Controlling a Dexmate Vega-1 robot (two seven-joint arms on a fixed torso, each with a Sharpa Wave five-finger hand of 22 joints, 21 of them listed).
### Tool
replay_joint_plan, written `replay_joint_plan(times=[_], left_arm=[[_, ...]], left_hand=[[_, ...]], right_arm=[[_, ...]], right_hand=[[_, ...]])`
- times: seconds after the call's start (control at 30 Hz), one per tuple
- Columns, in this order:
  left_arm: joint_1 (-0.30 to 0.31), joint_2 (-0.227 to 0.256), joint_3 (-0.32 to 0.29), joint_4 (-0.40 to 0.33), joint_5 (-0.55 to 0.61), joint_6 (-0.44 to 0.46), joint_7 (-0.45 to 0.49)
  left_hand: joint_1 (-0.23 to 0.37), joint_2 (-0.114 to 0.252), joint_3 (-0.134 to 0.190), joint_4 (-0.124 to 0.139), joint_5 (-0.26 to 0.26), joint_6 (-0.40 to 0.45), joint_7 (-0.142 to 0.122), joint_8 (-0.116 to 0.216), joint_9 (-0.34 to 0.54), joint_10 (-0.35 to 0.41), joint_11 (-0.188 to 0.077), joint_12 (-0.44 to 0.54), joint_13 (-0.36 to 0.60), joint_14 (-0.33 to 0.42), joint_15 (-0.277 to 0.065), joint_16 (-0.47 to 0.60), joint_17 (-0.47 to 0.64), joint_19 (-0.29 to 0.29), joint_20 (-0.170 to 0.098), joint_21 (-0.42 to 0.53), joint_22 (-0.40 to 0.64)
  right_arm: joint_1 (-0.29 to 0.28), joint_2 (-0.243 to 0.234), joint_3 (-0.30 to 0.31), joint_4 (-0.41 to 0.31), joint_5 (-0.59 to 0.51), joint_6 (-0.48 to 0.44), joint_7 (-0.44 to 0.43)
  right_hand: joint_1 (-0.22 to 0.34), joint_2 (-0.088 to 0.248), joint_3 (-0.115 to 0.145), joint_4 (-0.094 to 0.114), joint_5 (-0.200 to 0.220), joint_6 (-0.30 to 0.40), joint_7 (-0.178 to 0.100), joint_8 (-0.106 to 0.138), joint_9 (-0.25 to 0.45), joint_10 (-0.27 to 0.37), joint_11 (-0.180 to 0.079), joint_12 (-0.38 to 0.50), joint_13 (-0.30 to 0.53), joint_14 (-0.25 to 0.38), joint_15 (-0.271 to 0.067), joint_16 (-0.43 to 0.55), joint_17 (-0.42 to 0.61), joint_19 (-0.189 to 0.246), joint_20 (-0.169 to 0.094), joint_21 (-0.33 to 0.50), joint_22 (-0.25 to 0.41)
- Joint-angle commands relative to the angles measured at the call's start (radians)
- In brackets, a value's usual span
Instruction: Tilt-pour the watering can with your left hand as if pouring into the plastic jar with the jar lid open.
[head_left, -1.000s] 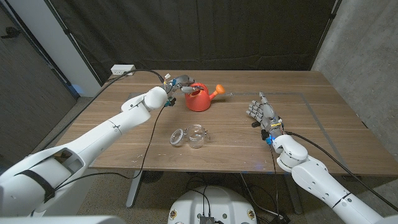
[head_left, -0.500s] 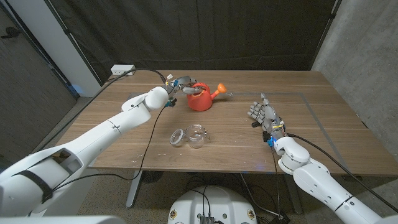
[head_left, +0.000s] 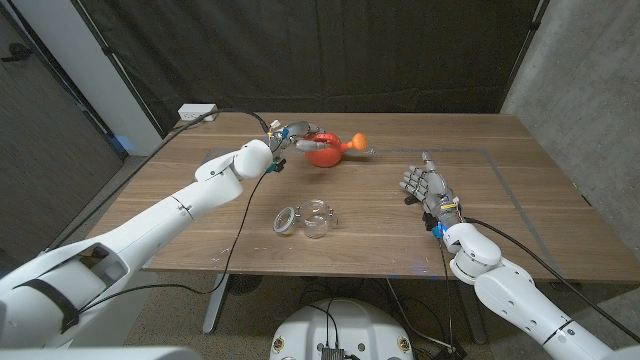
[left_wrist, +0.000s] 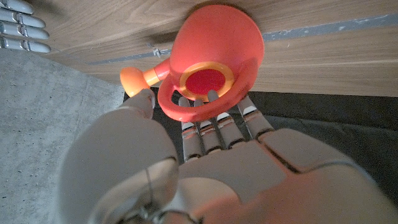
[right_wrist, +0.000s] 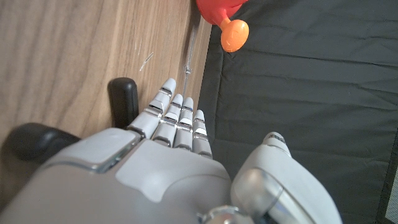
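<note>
So the left hand's fingers (left_wrist: 214, 127) are hooked through the handle of the red watering can (head_left: 325, 151), thumb tucked against the side near the spout. From the left wrist camera you're looking straight at the can's top opening with its orange ring, and the fingers curl in under the handle loop. The left hand (head_left: 290, 135) has the can up off the wooden table (head_left: 520, 200) at the far side, with the orange spout tip pointing toward the robot's right. That left arm is stretched way out, running from the bottom left corner of the head view up across the table.

The right hand (head_left: 425, 186) holds nothing. Its fingers (right_wrist: 177, 121) are straight and close together, pointing away from the robot, and the hand looks to be held up on its edge over the right half of the table.

The clear plastic jar (head_left: 318, 220) sits near the front middle of the table, open, with the jar lid (head_left: 287, 218) lying just beside it on its left. The can is well apart from the jar, further back.
</note>
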Motion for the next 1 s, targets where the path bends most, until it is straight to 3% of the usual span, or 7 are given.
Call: replay_joint_plan(times=[0.03,0.27,0.53,1.0], left_arm=[[0.015,0.003,-0.014,-0.015,-0.020,-0.018,-0.015],[0.018,0.003,-0.018,-0.007,-0.031,-0.037,-0.020],[0.028,-0.010,-0.043,0.023,-0.087,-0.076,-0.011],[0.028,-0.040,-0.093,0.125,-0.289,-0.172,-0.079]], left_hand=[[-0.003,-0.020,-0.011,0.001,0.008,-0.012,-0.003,-0.005,-0.002,-0.011,0.005,0.004,-0.007,0.000,0.022,0.009,0.002,0.009,0.014,-0.002,0.003],[-0.008,-0.024,-0.017,0.002,0.009,-0.020,-0.001,-0.005,-0.005,-0.012,0.005,0.008,-0.012,0.002,0.025,0.012,-0.001,0.018,0.016,0.000,0.003],[-0.012,-0.024,-0.023,0.002,0.013,-0.079,0.039,-0.019,-0.014,-0.011,0.004,0.015,-0.025,0.008,0.000,0.017,-0.009,0.046,-0.007,0.003,0.002],[-0.013,-0.021,-0.027,0.002,0.014,-0.093,0.063,-0.013,-0.023,-0.002,0.018,0.022,-0.036,0.032,-0.009,0.027,-0.014,0.075,-0.025,0.006,0.001]], right_arm=[[-0.011,-0.009,0.006,-0.013,-0.004,0.000,-0.003],[-0.012,-0.007,0.004,-0.014,-0.004,-0.002,-0.004],[-0.012,-0.005,0.002,-0.016,-0.007,-0.006,-0.011],[0.014,-0.002,-0.009,-0.017,-0.011,-0.033,-0.020]], right_hand=[[-0.001,0.007,-0.004,0.002,0.002,0.009,0.000,0.003,0.003,0.011,-0.002,-0.001,0.003,0.005,-0.001,0.001,0.002,0.010,-0.001,-0.001,0.005],[-0.001,0.007,-0.004,0.001,0.002,0.010,-0.001,0.003,0.003,0.012,-0.001,-0.001,0.003,0.005,-0.002,0.001,0.002,0.011,0.000,-0.002,0.005],[-0.001,0.007,-0.005,0.001,0.002,0.011,-0.002,0.003,0.003,0.012,-0.002,-0.001,0.003,0.005,0.000,0.001,0.002,0.011,-0.001,-0.003,0.005],[-0.001,0.008,-0.005,0.000,0.002,0.012,-0.001,0.003,0.003,0.011,-0.002,-0.002,0.003,0.006,-0.002,0.001,0.002,0.013,-0.001,-0.006,0.005]])
